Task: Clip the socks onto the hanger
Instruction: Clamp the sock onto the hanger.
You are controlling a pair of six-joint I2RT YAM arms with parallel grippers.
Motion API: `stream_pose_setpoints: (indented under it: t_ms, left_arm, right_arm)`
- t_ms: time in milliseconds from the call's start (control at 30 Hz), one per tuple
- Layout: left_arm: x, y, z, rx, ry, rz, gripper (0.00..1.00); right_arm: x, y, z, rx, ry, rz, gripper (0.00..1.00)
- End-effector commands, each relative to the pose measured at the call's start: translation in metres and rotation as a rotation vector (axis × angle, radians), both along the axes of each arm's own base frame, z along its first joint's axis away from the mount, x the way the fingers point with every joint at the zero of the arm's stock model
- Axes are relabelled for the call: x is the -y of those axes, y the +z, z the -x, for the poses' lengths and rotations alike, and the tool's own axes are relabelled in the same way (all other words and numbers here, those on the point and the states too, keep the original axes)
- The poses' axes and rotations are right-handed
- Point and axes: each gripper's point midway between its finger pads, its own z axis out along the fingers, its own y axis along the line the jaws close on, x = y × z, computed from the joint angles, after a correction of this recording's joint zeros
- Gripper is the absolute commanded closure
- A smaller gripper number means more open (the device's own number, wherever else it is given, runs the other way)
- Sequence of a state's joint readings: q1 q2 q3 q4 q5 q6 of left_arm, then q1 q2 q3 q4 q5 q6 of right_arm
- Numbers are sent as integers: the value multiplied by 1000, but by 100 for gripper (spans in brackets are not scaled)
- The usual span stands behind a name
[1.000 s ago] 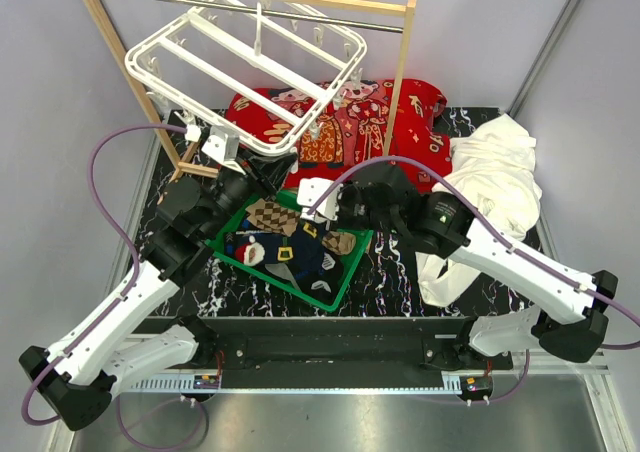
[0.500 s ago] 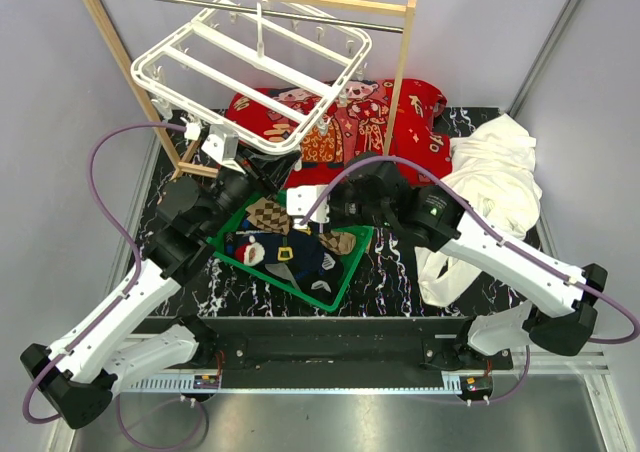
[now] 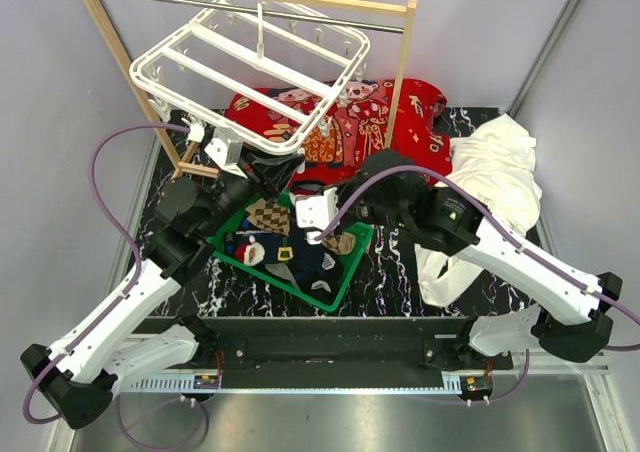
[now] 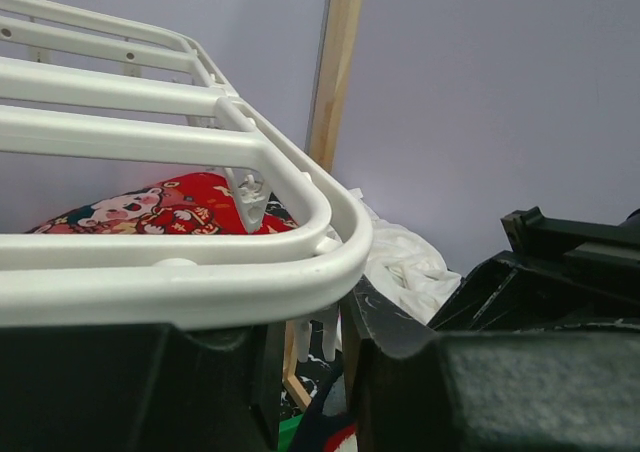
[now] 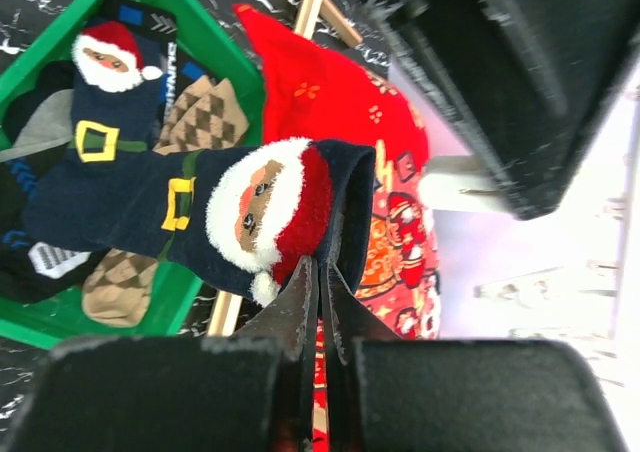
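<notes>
Sock lettering: white capitals, apparently "DUNH…", the remaining letters unclear.
Carrier: a dark navy sock [image 5: 172,62] lying in the green basket [image 5: 40,317].
Orientation: the letters run along the sock's length.
Location: 11 o'clock in the right wrist view.
Top external view: no text legible.
Left wrist view: no text legible.

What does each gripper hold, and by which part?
The right gripper pinches the navy Santa sock by its cuff edge. The left gripper grips a clip of the white hanger below a rounded corner.
</notes>
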State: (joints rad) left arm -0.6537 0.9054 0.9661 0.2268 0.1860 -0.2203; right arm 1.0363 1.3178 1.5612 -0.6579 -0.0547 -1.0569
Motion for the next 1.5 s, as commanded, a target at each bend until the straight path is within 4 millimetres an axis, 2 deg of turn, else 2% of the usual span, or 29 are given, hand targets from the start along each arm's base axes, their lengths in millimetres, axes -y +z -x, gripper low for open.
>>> stream_pose_setpoints:
  t_ms: [0,333,633,1033,1467]
  left_arm:
    - [4,21,16,91,-69,-9,100]
    - [8,19,26,99,-121,-29,100]
    - [6,16,23,99,-103,-43,100]
    - [7,17,19,108,-93,-59,100]
    - [12,7,22,80,-130,-92,100]
  right_arm:
    - [-1,40,5,106,42,-91,100]
    - [-1,44,1,139,32,-100,100]
    - [2,51,4,148,34,-123,100]
    - [6,47,4,145,26,-122,100]
    - [4,63,1,193,18,-157,100]
